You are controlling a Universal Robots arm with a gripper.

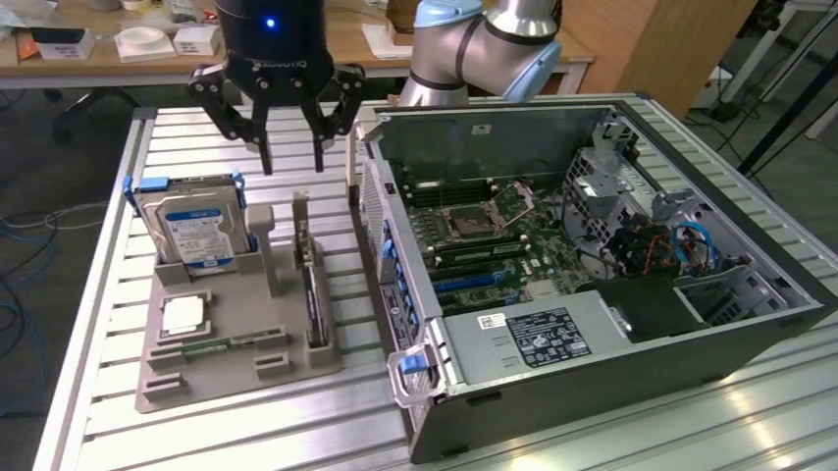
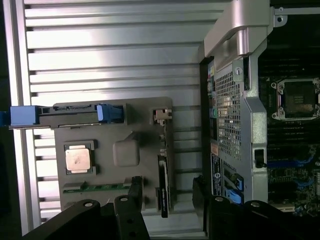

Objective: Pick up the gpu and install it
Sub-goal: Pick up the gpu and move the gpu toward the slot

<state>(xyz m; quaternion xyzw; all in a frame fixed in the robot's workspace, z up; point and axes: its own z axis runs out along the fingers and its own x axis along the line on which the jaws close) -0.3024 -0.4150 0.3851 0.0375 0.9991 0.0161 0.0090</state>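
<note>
The gpu [image 1: 312, 294] stands on its edge in a slot of the grey tray [image 1: 235, 378], a thin dark card with its silver bracket at the far end. My gripper [image 1: 293, 162] hangs open above the bracket end, clear of the card, holding nothing. In the wrist view the gpu [image 2: 163, 186] runs as a narrow dark strip along the tray [image 2: 125, 150], with the open gripper [image 2: 167, 192] straddling it from above. The open computer case [image 1: 590, 245] lies on its side to the exterior view's right of the tray, its motherboard exposed.
A silver hard drive with blue label [image 1: 196, 226] stands upright in the tray at the exterior view's left. A CPU [image 1: 183, 312] lies flat and a green memory stick [image 1: 223, 343] stands on its long edge in the tray. The case wall [image 2: 235, 100] rises close beside the gpu.
</note>
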